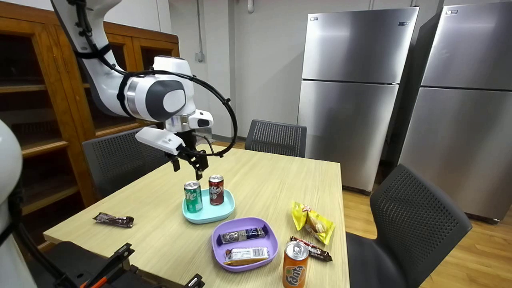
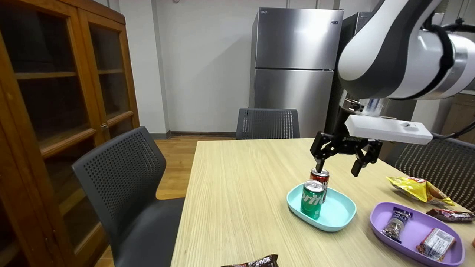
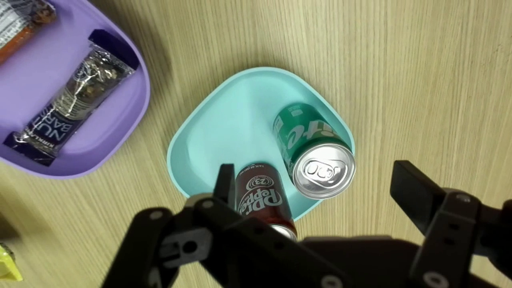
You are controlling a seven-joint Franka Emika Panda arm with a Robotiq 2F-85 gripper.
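Tool (image 2: 337,168): spread wide, holding nothing; hung close by the teal tray (image 3: 228,116).
Sprite can (image 3: 310,144): stood in that tray on the table (image 1: 272,184), just beside the Dr Pepper can (image 3: 262,196), not touching.
Can axes: both vertical, lids up.
Step at tray: judged as lining-up, no can gripped.
Next move: a grip would have called for centring one can between the fingers, then lowering along its axis.
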